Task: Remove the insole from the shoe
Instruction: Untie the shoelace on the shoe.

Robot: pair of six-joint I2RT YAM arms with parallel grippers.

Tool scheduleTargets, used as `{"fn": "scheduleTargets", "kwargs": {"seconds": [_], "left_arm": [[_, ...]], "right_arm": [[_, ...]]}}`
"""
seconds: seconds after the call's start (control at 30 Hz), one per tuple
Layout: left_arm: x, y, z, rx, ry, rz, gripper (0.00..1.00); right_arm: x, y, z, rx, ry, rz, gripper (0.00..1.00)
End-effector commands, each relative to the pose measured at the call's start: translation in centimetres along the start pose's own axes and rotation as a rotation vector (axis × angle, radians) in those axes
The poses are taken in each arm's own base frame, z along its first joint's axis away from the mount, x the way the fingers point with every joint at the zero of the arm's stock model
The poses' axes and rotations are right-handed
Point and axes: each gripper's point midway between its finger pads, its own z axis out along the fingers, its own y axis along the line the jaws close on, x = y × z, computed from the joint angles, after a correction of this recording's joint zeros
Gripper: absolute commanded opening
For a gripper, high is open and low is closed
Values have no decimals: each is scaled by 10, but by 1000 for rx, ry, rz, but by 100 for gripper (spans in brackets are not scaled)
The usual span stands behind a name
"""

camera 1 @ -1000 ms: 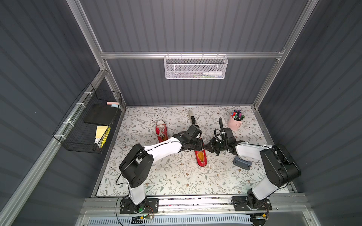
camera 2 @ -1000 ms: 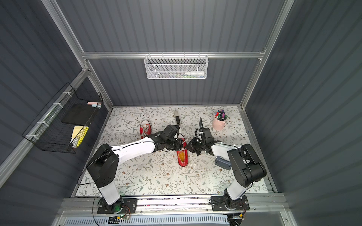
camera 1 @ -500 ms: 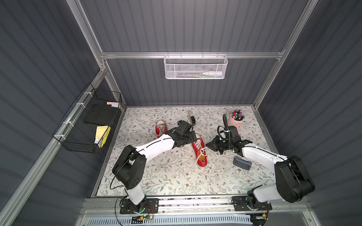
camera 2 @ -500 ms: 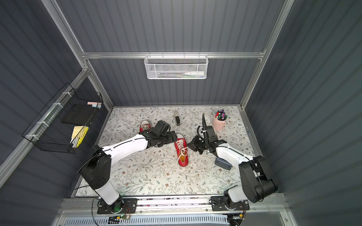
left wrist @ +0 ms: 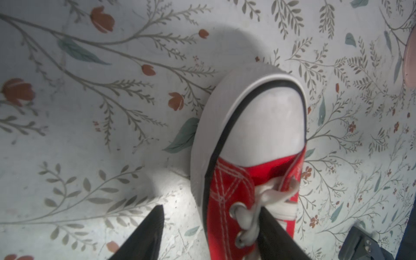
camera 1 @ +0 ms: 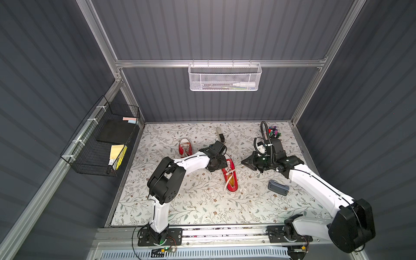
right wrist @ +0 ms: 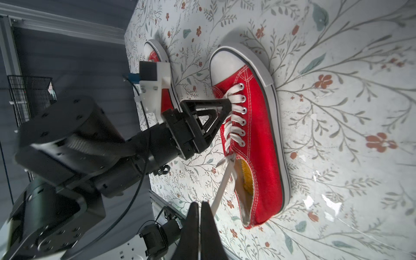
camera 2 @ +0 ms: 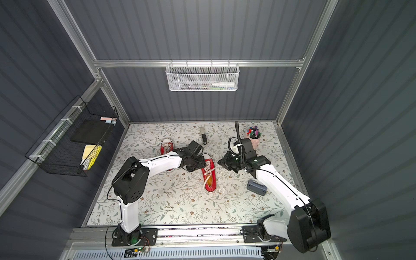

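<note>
Shoe (camera 1: 229, 174): red sneaker, sole down on the tabletop (camera 1: 191, 202), near the middle.
Insole (right wrist: 246, 177): yellow, inside the shoe, seen only through the heel opening; not yet out.
Long axis: toe toward the back wall, heel toward the rail, slightly slanted.
Left claw (left wrist: 211, 208): jaws apart, astride one flank of the forefoot, one finger on the tabletop just beside the sole, the other on the laces (left wrist: 254, 202); no firm grip visible.
Right claw (right wrist: 200, 204): fingers pressed together, the end of a white shoelace held taut between them; clear of the shoe in both top views, off its side by the toe.
Bearing: insole heelward of both claws, toward the rail.
Nearer arm: left touching the shoe but busy at the forefoot; right busy pulling a shoelace, probably the one to reach in, once opened.
Count: shoes two, second shoe (camera 1: 185, 147) well apart; insoles seen one; claws two.
</note>
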Motion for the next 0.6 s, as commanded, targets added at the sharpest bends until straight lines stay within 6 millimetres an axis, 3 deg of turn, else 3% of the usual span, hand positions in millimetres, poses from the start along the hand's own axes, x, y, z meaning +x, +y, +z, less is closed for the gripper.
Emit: {"fn": "scheduleTargets", "kwargs": {"seconds": [0.0, 0.17, 0.3, 0.43, 0.57], "left_arm": [[8, 15, 7, -62, 39, 14, 63], [9, 17, 11, -69, 45, 16, 59], [9, 16, 13, -67, 47, 17, 59], [6, 13, 11, -61, 40, 19, 61], [-16, 9, -16, -65, -84, 25, 72]], "right_arm": [[3, 24, -30, -24, -30, -129, 0], [0, 52, -56, -93, -92, -227, 0], [1, 61, -61, -123, -102, -249, 0], [3, 50, -48, -101, -68, -238, 0], [-6, 45, -27, -96, -64, -237, 0]]}}
